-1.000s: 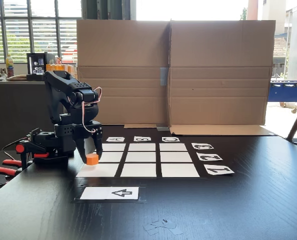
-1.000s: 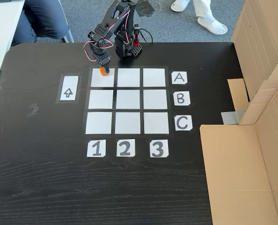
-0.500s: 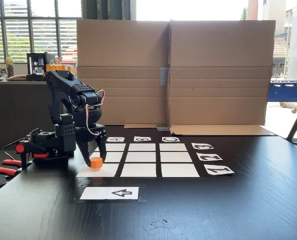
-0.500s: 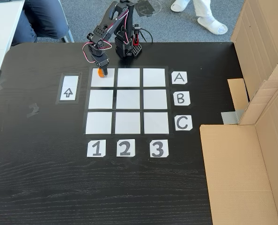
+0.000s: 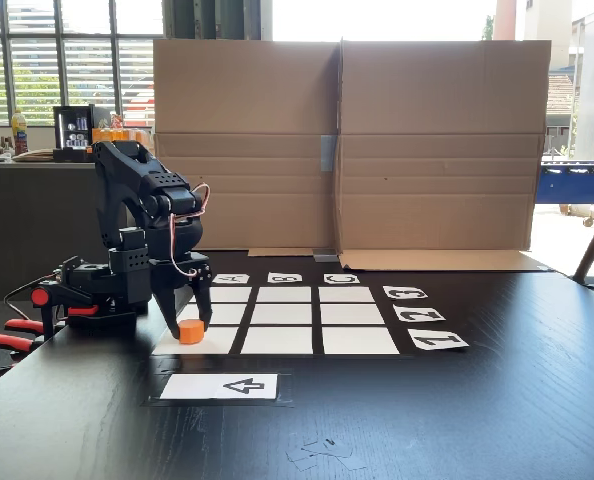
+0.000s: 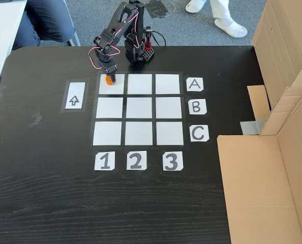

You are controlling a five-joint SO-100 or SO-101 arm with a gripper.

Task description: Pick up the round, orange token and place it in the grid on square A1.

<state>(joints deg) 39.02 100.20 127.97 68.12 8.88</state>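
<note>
The orange token (image 5: pixel 191 332) stands upright on square A1 (image 5: pixel 219 343), the near-left corner cell of the grid (image 5: pixel 285 316) in the fixed view from the table's front. My gripper (image 5: pixel 188 323) hangs just over it, closed on it, with one black finger on each side of the token's top. In the fixed view from above, the gripper (image 6: pixel 109 77) covers most of the token (image 6: pixel 108 81), which sits near the top-left corner of square A1 (image 6: pixel 115 87) of the grid (image 6: pixel 139 108).
A white card with a black arrow (image 6: pixel 74 95) lies left of the grid. Labels A, B, C (image 6: pixel 195 107) and 1, 2, 3 (image 6: pixel 135 160) edge it. A large cardboard screen (image 5: pixel 347 140) stands behind the table. A seated person's leg (image 6: pixel 44 20) is near the arm's base.
The gripper came down with the token onto the corner cell. The token now sits lower against the fingertips, resting on the paper.
</note>
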